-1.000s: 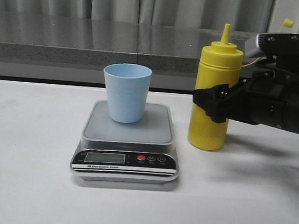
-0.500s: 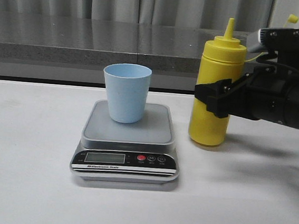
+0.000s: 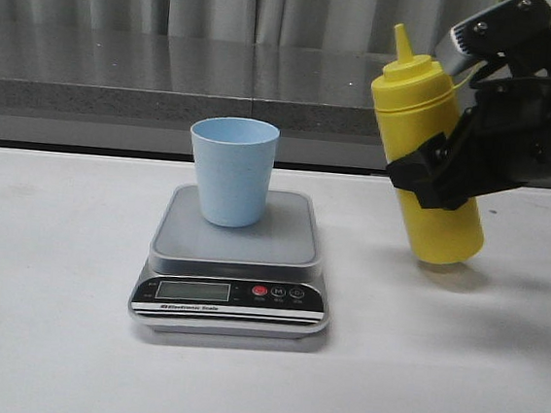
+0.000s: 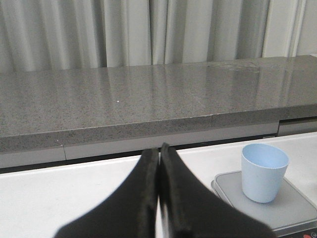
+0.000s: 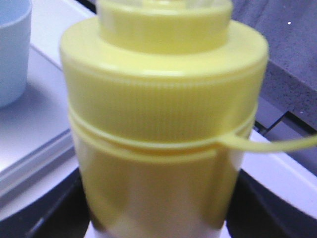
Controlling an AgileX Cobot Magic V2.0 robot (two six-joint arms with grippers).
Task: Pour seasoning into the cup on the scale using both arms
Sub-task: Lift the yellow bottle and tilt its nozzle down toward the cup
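The pale blue cup [image 3: 232, 170] stands on the grey platform of the scale [image 3: 234, 261] at the table's middle; both also show in the left wrist view, cup [image 4: 264, 171] and scale [image 4: 287, 210]. My right gripper [image 3: 432, 183] is shut on the yellow seasoning bottle [image 3: 428, 143], which is lifted off the table to the right of the scale and tilted, nozzle leaning left toward the cup. The bottle [image 5: 163, 124] fills the right wrist view, its tether trailing to one side. My left gripper [image 4: 159, 163] is shut and empty, left of the scale and out of the front view.
A grey stone ledge [image 3: 171, 79] runs along the back of the white table [image 3: 48, 341], with pale curtains behind it. The scale's black front panel has an LCD and a red button [image 3: 260, 290].
My right gripper has lifted the bottle off the table, carried it right and up, and tilted its nozzle left toward the cup. The cup and scale have not moved.
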